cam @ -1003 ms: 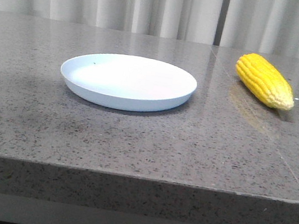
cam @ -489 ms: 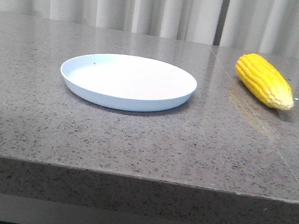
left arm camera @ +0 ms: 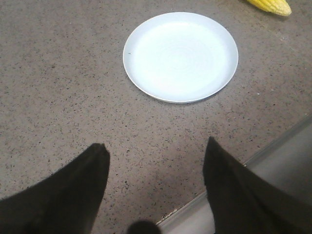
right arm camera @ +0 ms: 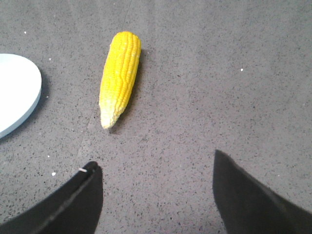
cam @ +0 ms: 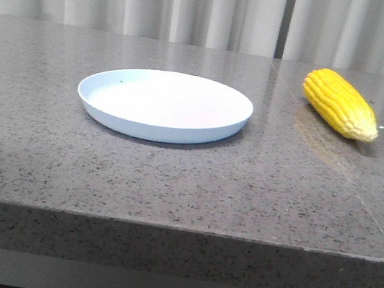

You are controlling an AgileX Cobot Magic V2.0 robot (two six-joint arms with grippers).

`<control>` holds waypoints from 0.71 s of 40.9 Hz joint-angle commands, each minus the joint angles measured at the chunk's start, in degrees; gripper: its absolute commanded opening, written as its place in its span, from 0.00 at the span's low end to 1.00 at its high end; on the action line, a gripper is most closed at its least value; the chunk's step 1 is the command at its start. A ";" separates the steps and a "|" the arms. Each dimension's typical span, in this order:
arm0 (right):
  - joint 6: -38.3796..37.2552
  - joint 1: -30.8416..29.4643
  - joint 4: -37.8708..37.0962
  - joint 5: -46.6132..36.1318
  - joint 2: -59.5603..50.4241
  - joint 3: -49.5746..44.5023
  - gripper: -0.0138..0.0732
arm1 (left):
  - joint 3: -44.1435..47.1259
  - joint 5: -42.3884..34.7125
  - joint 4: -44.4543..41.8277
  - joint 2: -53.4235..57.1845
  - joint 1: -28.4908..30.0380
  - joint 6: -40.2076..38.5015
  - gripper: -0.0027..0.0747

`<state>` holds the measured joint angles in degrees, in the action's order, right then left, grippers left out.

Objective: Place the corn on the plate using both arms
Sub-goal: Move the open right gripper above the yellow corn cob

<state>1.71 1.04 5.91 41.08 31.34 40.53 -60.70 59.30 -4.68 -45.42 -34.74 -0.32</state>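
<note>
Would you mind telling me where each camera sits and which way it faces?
Front: low, facing forward across the table; no robot parts visible.
Left wrist: above the plate; open left gripper shows.
Right wrist: above the corn; open right gripper shows.
All three share plate and corn.
</note>
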 commanded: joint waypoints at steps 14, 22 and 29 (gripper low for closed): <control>2.74 4.59 -0.11 -1.81 1.02 1.46 0.89 | -1.44 -3.18 -0.27 -0.12 -0.52 -0.80 0.58; 2.74 4.59 0.22 -0.66 4.08 2.60 0.89 | -1.44 -3.29 -0.27 -0.12 -0.52 -0.80 0.58; 2.74 4.59 1.33 3.28 11.23 9.01 0.89 | -1.44 -3.29 -0.27 -0.12 -0.52 -0.80 0.58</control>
<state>3.87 5.46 6.42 46.31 39.40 45.08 -60.58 59.35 -4.68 -45.42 -34.74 -0.40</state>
